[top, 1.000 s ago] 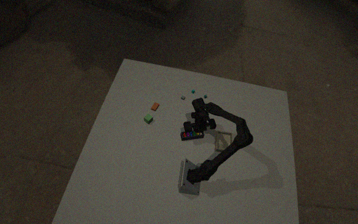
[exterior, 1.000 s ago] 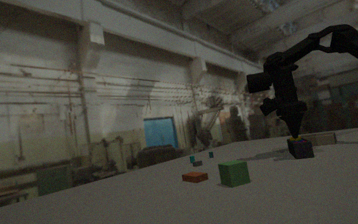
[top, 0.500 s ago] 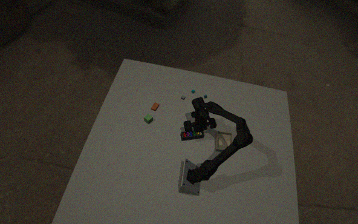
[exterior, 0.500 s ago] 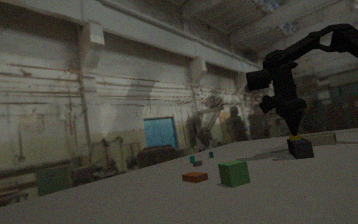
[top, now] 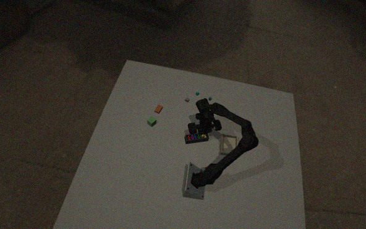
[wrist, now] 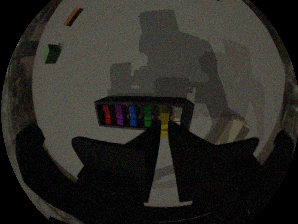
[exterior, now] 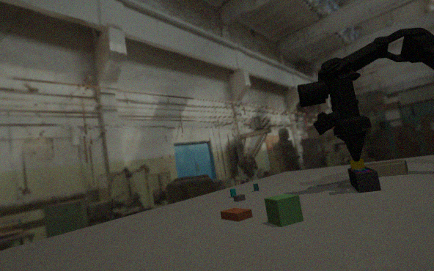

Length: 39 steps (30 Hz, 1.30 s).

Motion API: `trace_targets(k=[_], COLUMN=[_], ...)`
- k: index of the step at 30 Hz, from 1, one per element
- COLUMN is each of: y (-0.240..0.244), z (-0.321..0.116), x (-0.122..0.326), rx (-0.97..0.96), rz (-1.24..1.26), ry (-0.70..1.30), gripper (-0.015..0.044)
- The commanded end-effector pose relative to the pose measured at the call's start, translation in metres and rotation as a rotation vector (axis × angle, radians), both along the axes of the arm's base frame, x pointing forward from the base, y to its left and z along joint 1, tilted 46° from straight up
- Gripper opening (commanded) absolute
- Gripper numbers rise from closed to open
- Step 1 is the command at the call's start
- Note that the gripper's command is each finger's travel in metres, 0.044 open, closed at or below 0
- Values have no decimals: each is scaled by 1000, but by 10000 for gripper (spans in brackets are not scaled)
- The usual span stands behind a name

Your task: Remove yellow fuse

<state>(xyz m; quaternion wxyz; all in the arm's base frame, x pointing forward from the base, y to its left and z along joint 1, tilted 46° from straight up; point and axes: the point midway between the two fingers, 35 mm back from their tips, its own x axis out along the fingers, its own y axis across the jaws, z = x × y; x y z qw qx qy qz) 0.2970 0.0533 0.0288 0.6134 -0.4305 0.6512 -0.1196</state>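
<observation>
Yellow fuse (top: 203, 135) (exterior: 357, 165) (wrist: 164, 131): pinched between the 2 fingertips of the gripper (top: 204, 132) (exterior: 357, 160) (wrist: 164, 124), which are drawn nearly together on it. The fuse is held upright at the fuse block (top: 196, 141) (exterior: 368, 182) (wrist: 145, 100), near 1 end of the row, and much of its yellow body is seen above the block's top in the exterior view. Whether its lower end is free of the slot cannot be told.

5 other fuses are seen in the block. In the wrist view, from left to right, red (wrist: 107, 115), purple (wrist: 119, 115), blue (wrist: 133, 115) and green (wrist: 148, 115) are noted on 1 side of the yellow, and 1 pale fuse (wrist: 177, 115) on the other. Contact between the fingertips and these neighbours cannot be judged; the gaps are too small and dark.

The tray (top: 222, 145) (exterior: 388, 168) (wrist: 218, 132) is placed near the block, past the pale fuse's end. It is partly covered by the arm (top: 248, 139) (exterior: 420, 41) in the top view. The yellow fuse is not in it.

Elsewhere on the table (top: 128, 148) (exterior: 182, 238) (wrist: 65, 90), 1 green cube (top: 151, 121) (exterior: 284, 209) (wrist: 52, 54) and 1 flat orange block (top: 158, 109) (exterior: 236, 214) (wrist: 73, 17) are found near each other, well apart from the fuses.
</observation>
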Motion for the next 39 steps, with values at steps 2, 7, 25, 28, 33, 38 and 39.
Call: trace_targets(k=[2, 7, 25, 28, 33, 38, 39], y=[2, 4, 10, 13, 18, 24, 25], z=[2, 4, 10, 12, 18, 24, 25], x=[-1, -1, -2, -3, -4, -5, -5], rx=[6, 5, 4, 4, 4, 4, 4], rz=[-5, -5, -4, -4, -4, -4, -4], ry=[-1, -1, 0, 0, 0, 0, 0], gripper=[0, 0, 0, 0, 0, 0, 0])
